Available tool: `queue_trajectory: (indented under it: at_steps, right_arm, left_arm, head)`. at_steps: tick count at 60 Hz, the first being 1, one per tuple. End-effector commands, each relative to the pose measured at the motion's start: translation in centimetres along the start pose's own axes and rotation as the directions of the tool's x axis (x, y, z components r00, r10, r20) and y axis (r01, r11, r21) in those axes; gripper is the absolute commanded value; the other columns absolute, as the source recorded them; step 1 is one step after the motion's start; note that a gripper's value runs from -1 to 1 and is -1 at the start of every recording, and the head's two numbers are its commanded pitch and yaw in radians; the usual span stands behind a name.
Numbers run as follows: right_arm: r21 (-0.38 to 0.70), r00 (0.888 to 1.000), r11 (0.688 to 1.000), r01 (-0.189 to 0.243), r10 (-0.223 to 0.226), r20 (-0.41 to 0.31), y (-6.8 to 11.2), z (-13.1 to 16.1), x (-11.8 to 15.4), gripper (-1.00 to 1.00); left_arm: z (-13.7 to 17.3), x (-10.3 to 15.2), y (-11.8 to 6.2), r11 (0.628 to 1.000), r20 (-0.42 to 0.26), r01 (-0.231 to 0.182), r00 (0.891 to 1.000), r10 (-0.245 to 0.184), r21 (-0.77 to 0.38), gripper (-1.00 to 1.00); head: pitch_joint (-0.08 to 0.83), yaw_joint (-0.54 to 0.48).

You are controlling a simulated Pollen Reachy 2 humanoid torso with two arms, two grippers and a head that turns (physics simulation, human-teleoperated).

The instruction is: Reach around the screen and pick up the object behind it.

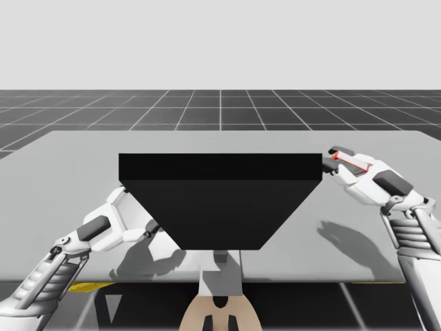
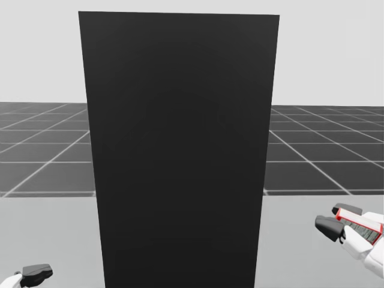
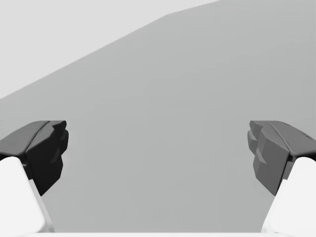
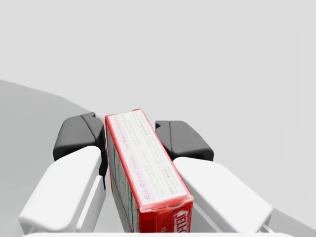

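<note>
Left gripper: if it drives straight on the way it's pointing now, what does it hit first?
Probably the bare table top: between and ahead of the open left gripper lies just its grey surface. How far off is unclear.

Reaching to far right with right arm (image 1: 408, 231), hand turned toward left. Clamping red box (image 4: 143, 168) from two sides between fingers (image 4: 79, 133) of right gripper (image 4: 131, 138). Holding left arm (image 1: 48, 272) low at near left, forearm angled inward, left gripper (image 3: 158, 153) spread wide.
</note>
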Motion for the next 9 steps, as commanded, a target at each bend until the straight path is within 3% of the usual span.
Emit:
queue_trajectory:
  at_steps: [1,9]
  right_arm:
    - [-0.057,0.997,0.997,-0.052,0.056,0.062,-0.9,-1.3,3.2,1.0]
    - [-0.099,0.991,0.992,-0.081,0.091,0.095,-1.7,-1.8,5.7,1.0]
  left_arm:
    - [0.0,0.0,0.1,1.0,0.003,0.002,1.0,-0.002,0.008,-1.0]
    - [-0.1,0.0,0.1,1.0,0.003,0.003,1.0,-0.003,0.006,-1.0]
  head:
    - [0.118,-0.04]
    - [0.118,-0.04]
